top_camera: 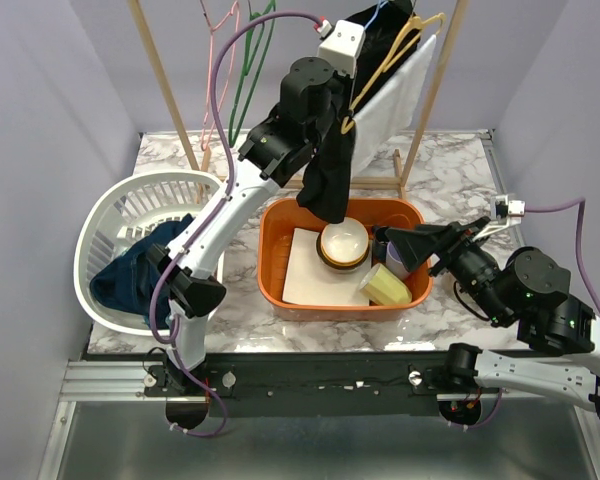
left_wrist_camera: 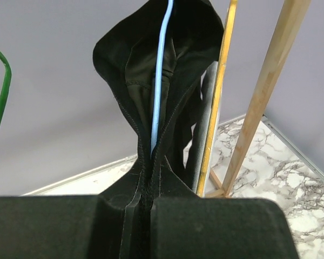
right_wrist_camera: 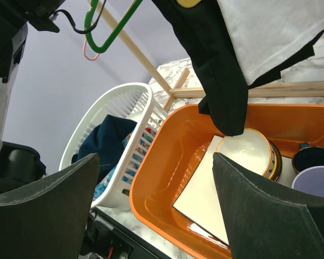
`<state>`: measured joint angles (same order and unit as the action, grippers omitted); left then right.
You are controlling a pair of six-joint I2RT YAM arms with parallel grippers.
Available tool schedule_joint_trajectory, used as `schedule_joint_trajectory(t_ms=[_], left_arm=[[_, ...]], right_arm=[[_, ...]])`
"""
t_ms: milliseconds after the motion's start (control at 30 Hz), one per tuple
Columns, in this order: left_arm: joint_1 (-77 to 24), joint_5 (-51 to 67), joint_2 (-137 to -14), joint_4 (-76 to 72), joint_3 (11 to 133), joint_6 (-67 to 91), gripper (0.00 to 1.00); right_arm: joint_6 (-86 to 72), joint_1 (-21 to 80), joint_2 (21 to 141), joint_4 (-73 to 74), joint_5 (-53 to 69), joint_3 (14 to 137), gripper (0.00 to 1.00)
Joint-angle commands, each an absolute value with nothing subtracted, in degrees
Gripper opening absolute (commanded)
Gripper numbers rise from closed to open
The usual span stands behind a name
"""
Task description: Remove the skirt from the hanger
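Left wrist view: we've got the L gripper [left_wrist_camera: 143, 216] pinching the black fabric skirt [left_wrist_camera: 146, 65], which rises straight ahead of its fingers, draped over a light-blue wire hanger [left_wrist_camera: 161, 75]. R gripper [right_wrist_camera: 155, 161] spread wide, holding nothing; orange plastic tub [right_wrist_camera: 173, 143] just beyond it, skirt hem above.

Table [top_camera: 460, 170], seen from above. A rack [top_camera: 165, 85] stands along the far edge. A basket [top_camera: 130, 190] sits at the left edge with a garment [top_camera: 130, 280] inside it. A tub [top_camera: 270, 250] sits at the centre, just right of the basket. In the tub a flat board [top_camera: 310, 270] lies toward the left wall, a bowl [top_camera: 344, 240] at the board's far right corner, and a cup [top_camera: 385, 287] on its side in the near right corner. The skirt [top_camera: 330, 180] hangs from a hanger [left_wrist_camera: 161, 65] on the rack, its lower end over the tub's far wall. A cloth [top_camera: 400, 90] hangs just to its right. The left gripper [left_wrist_camera: 144, 221] is clamped on the skirt below the hanger. The right gripper [right_wrist_camera: 155, 189], jaws apart, is at the tub's right end.
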<state>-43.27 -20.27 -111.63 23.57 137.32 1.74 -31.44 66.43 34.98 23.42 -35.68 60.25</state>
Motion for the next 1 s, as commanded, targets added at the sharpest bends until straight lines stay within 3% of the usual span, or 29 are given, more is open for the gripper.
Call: schedule_joint_trajectory(t_ms=[0, 733, 967], left_arm=[[-43.24, -22.94, -106.44, 15.73, 138.16, 0.88, 0.0], [-43.16, -21.62, -91.5, 22.06, 124.72, -4.3, 0.0], [-43.24, -20.04, -83.6, 25.83, 120.33, -4.22, 0.0]], right_arm=[[-31.03, 66.71, 36.29, 21.8, -35.51, 61.96, 0.92], [-23.56, 66.62, 48.5, 18.37, -31.73, 74.35, 0.91], [-10.31, 66.62, 61.39, 16.61, -30.24, 91.91, 0.89]])
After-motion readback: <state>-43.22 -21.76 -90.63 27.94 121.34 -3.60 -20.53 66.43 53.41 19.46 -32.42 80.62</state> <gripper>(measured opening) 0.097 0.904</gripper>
